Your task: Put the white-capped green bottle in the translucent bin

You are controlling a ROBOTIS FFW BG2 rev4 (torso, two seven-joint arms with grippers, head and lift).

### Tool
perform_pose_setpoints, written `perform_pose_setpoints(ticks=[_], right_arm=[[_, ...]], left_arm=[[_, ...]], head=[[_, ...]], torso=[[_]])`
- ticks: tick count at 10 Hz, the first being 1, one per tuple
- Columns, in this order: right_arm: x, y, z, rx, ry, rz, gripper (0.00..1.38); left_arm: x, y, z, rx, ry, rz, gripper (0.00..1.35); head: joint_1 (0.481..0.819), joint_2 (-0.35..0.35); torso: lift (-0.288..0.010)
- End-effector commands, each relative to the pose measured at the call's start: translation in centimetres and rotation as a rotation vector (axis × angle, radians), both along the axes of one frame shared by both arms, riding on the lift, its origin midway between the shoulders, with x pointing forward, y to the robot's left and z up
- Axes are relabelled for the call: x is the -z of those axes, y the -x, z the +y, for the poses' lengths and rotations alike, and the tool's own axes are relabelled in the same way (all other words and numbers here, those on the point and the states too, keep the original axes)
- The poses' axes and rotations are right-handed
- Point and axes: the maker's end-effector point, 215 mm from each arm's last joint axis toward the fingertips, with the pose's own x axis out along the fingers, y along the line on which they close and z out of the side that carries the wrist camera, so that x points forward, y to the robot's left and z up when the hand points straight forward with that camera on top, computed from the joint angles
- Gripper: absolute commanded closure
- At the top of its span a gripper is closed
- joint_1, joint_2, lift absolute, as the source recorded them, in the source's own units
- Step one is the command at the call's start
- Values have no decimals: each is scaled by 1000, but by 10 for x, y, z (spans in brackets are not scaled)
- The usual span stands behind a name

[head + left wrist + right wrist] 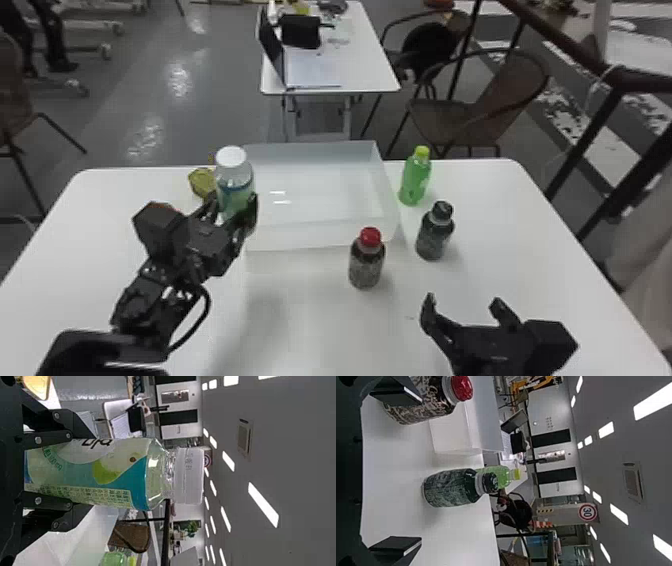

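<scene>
Just left of the translucent bin (320, 200), my left gripper (234, 200) clasps the white-capped green bottle (234, 175) upright, needing a short shift rightward, while my right gripper (464, 301) hangs spread and empty!

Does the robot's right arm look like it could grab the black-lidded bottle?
Probably yes: the right gripper is open, and nothing seems to stand between it and the black-lidded bottle. The red-lidded bottle stands off to the left.
</scene>
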Motion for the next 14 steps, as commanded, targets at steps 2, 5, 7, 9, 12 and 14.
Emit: perform_pose_setpoints(ticks=[2, 5, 7, 9, 12, 14], right_arm=[[-3, -9, 2, -6, 2, -10, 67], [1, -12, 4, -11, 5, -5, 67], [6, -12, 7, -20, 7, 7, 67], [6, -20, 12, -36, 6, 4, 67], [11, -28, 28, -62, -9, 9, 67], [13, -18, 27, -59, -16, 17, 67]], left_arm=[[-38, -43, -72, 221, -225, -6, 829], [5, -80, -110, 376, -462, 80, 829], [52, -101, -101, 399, -613, 171, 823], [94, -117, -98, 445, -806, 269, 760], [80, -139, -88, 411, -994, 241, 188], [68, -136, -75, 391, -911, 235, 119]], head=[[695, -89], [695, -163], [695, -163], [695, -148], [695, -121], [695, -109]], torso=[[-73], [-73], [-73], [-73], [-73], [-73]])
